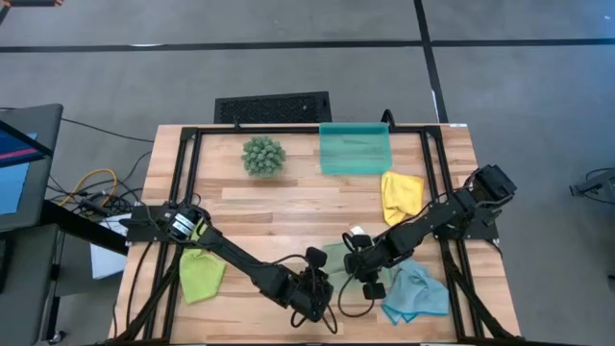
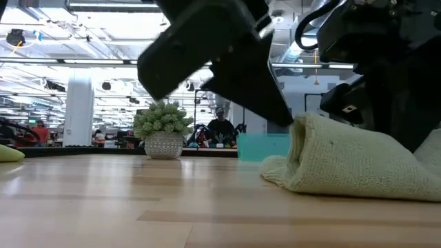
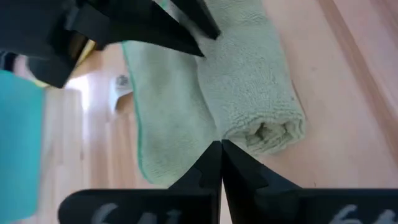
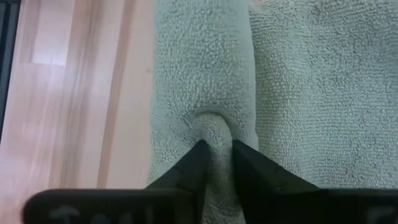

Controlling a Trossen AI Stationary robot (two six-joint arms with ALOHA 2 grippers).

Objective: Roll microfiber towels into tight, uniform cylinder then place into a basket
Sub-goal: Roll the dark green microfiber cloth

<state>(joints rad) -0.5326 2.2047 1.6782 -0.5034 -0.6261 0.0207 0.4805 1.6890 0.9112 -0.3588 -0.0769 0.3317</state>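
Note:
The sage green towel (image 1: 338,254) lies near the table's front middle. One side is rolled up (image 3: 252,81), the rest lies flat (image 3: 165,106). My left gripper (image 3: 221,148) is shut, its tips just off the roll's near end. My right gripper (image 4: 216,149) comes down onto the roll from above, with a ridge of cloth between its fingers. The lime green towel (image 1: 202,274) lies at front left, the light blue one (image 1: 418,293) at front right and the yellow one (image 1: 401,192) at right. The teal basket (image 1: 356,147) stands at the far edge. My left gripper holds its shut fingertips in the air just off the roll's end. It slants down from the table's left (image 2: 293,124). The towel lies on the table. My right gripper pinches a raised pucker of the roll's outer layer (image 4: 214,127) between its two fingertips. The fingers point steeply down and stand across the roll. The roll rests on the table.
A spiky green plant ball (image 1: 263,155) stands at the far left of the basket. A black slotted grille (image 1: 273,106) sits beyond the far edge. Bare wood (image 1: 279,207) lies between the plant ball and the arms.

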